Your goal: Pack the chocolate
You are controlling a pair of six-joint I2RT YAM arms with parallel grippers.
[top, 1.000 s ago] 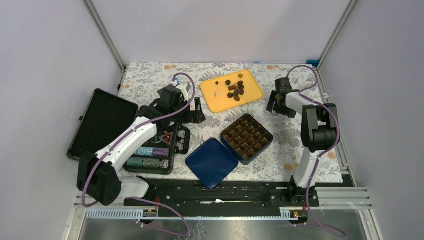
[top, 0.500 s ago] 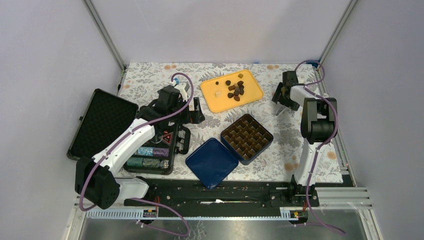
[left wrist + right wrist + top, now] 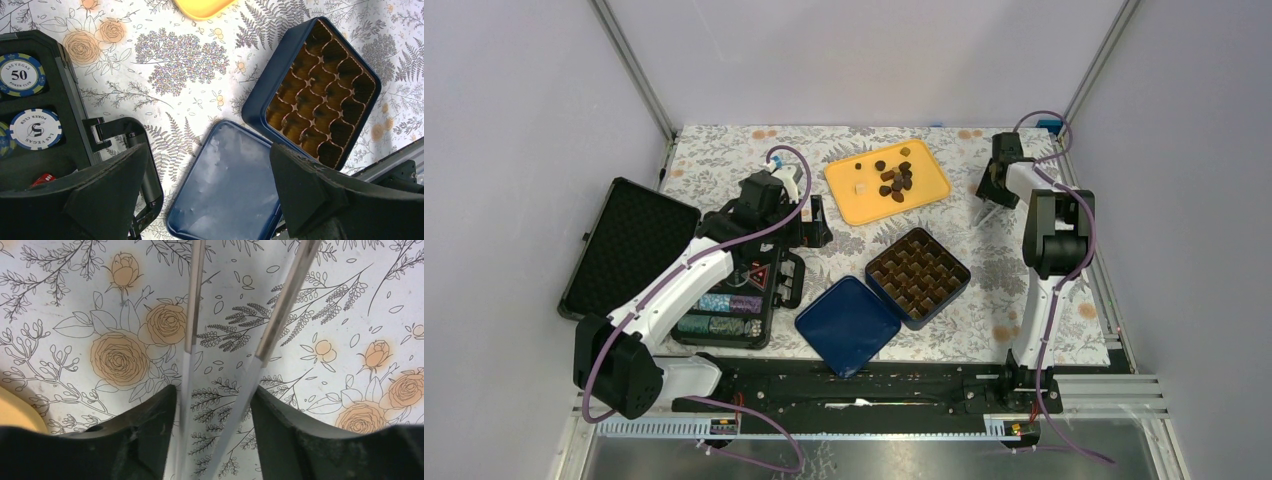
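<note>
The chocolate [image 3: 894,180], several dark brown pieces and one pale piece [image 3: 859,186], lies on a yellow tray [image 3: 844,203] at the back. The blue box [image 3: 918,277] with its brown cell grid stands open, also in the left wrist view as the box [image 3: 320,100]. Its lid [image 3: 848,325] lies beside it. My right gripper [image 3: 991,193] is right of the tray, low over the cloth. In its wrist view the right gripper [image 3: 215,390] presses on the two arms of metal tongs [image 3: 192,315]. My left gripper [image 3: 210,200] hangs open above the lid [image 3: 225,185], holding nothing.
A black case [image 3: 724,300] of poker chips [image 3: 20,75] lies open at the left, its foam-lined lid [image 3: 624,245] folded out. A flowered cloth [image 3: 984,320] covers the table. Grey walls close in both sides and the back.
My right gripper has moved toward the back right corner and its jaws have narrowed onto the tongs. The left arm shifted only slightly and stays open.
</note>
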